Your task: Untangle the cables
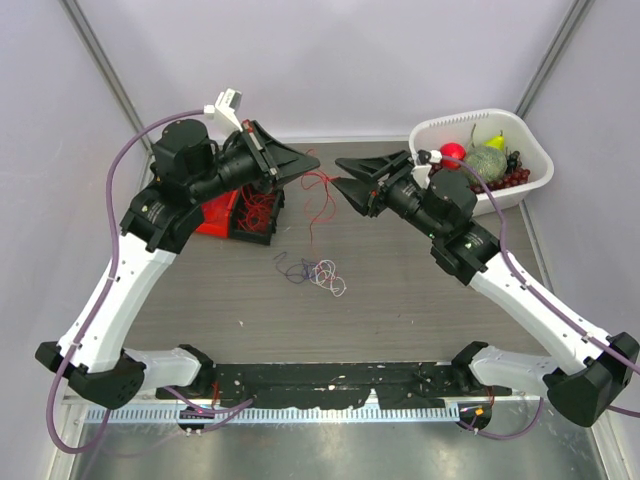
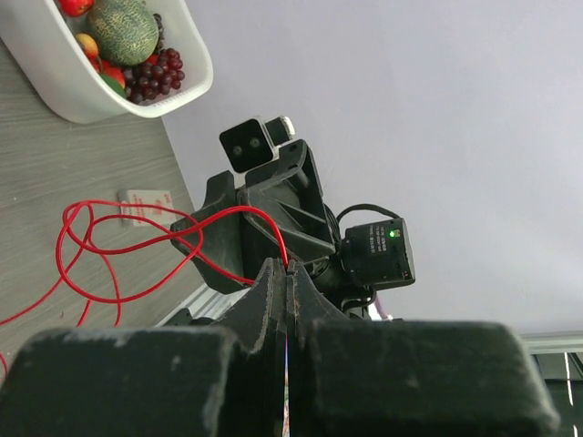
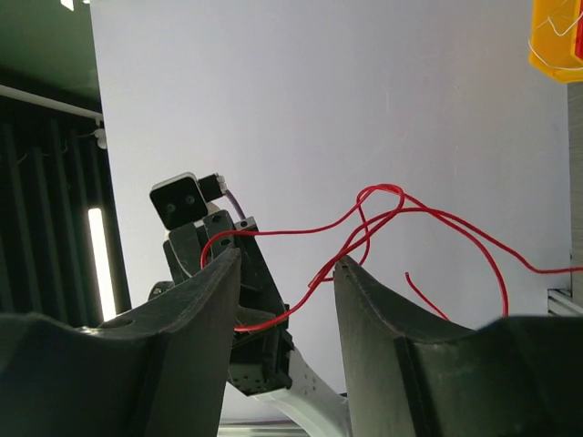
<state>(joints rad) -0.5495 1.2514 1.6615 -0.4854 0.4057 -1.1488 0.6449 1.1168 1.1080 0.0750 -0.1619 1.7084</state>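
My left gripper is shut on a thin red cable, pinched at the jaw tips. From there the cable hangs in loops down toward the table. My right gripper faces it closely with its jaws apart. The same red cable runs across the gap between its fingers, and I cannot tell whether it touches them. More red cables lie bunched in a red and black box under the left arm. A small tangle of purple and white cables rests on the table.
A white basket of fruit stands at the back right, close to the right arm. A small white label lies on the table. White walls enclose the back and sides.
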